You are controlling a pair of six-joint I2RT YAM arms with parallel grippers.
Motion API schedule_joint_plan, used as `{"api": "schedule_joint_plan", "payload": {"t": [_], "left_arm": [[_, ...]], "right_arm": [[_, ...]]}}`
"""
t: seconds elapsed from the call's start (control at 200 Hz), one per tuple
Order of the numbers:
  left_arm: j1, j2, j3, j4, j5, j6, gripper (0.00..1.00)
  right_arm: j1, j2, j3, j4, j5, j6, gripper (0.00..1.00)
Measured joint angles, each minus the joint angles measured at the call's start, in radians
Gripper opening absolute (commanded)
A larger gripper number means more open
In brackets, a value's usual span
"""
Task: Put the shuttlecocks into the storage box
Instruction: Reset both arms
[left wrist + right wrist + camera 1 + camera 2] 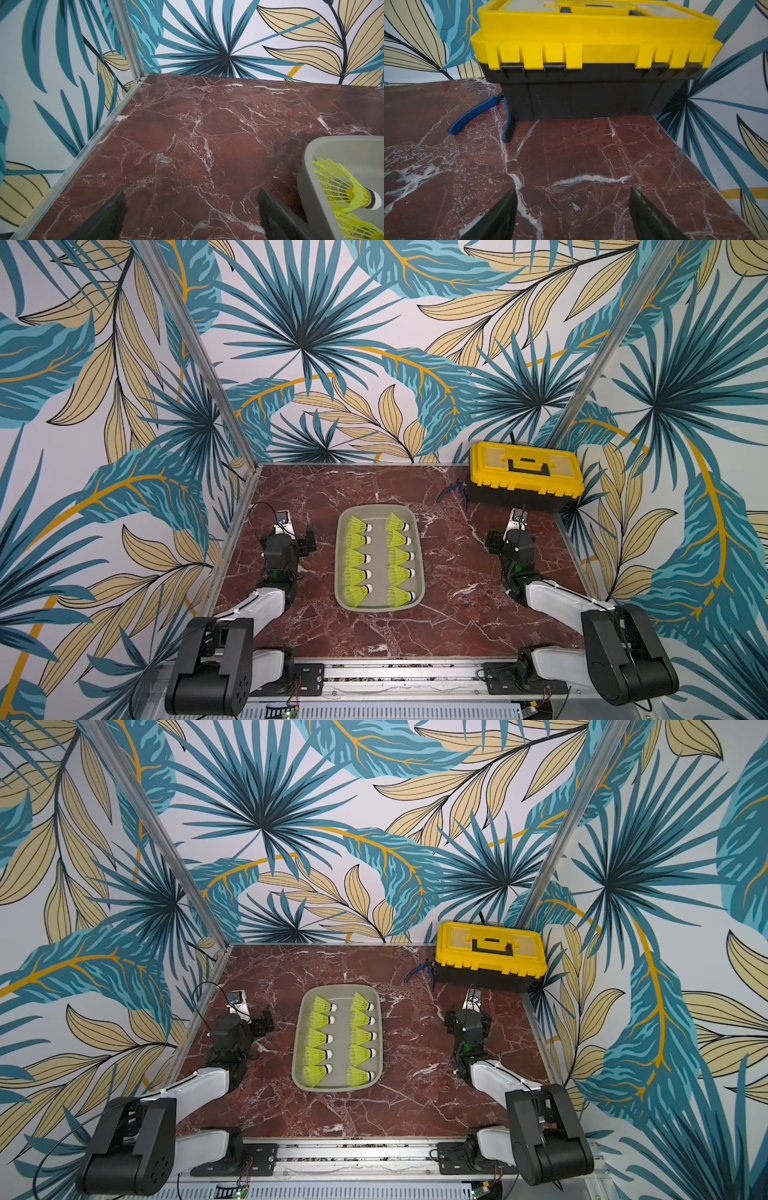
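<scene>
Several neon yellow-green shuttlecocks lie on their sides in two columns inside the grey-beige storage box, mid-table in both top views. My left gripper rests left of the box, open and empty. In the left wrist view its fingers stand wide apart over bare marble, with the box's corner and a shuttlecock alongside. My right gripper sits right of the box. It is open with nothing in it.
A yellow-lidded black toolbox stands in the back right corner, just ahead of my right gripper. Blue-handled pliers lie at its left end. Leaf-patterned walls with aluminium posts close in the table's sides and back.
</scene>
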State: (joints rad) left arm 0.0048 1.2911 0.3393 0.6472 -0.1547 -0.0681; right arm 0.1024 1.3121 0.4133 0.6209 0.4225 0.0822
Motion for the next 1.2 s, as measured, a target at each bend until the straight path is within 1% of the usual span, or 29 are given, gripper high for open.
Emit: {"api": "schedule_joint_plan", "payload": {"t": [0.11, 0.23, 0.356, 0.541, 0.701, 0.831, 1.067, 1.202], "left_arm": [[0.013, 0.042, 0.0, 0.078, 0.04, 0.001, 1.0], [0.024, 0.106, 0.0, 0.171, 0.09, 0.013, 1.0], [0.028, 0.19, 0.0, 0.258, 0.134, 0.025, 1.0], [0.029, 0.265, 0.0, 0.351, 0.177, 0.04, 1.0], [0.03, 0.277, 0.0, 0.358, 0.177, 0.042, 1.0], [0.03, 0.277, 0.003, 0.35, 0.156, 0.035, 1.0], [0.03, 0.277, 0.003, 0.351, 0.128, 0.033, 1.0], [0.03, 0.277, 0.003, 0.347, 0.134, 0.034, 1.0]], "right_arm": [[-0.025, 0.018, 0.0, 0.039, -0.032, 0.0, 0.84], [-0.05, 0.069, -0.001, 0.109, -0.067, -0.002, 0.84], [-0.053, 0.121, -0.001, 0.145, -0.098, -0.006, 0.84], [-0.055, 0.179, -0.004, 0.215, -0.13, -0.015, 0.86], [-0.056, 0.192, -0.008, 0.223, -0.144, -0.016, 0.88], [-0.056, 0.192, -0.008, 0.224, -0.148, -0.016, 0.99], [-0.056, 0.192, -0.008, 0.227, -0.155, -0.023, 1.0], [-0.056, 0.192, -0.008, 0.227, -0.155, -0.023, 1.0]]}}
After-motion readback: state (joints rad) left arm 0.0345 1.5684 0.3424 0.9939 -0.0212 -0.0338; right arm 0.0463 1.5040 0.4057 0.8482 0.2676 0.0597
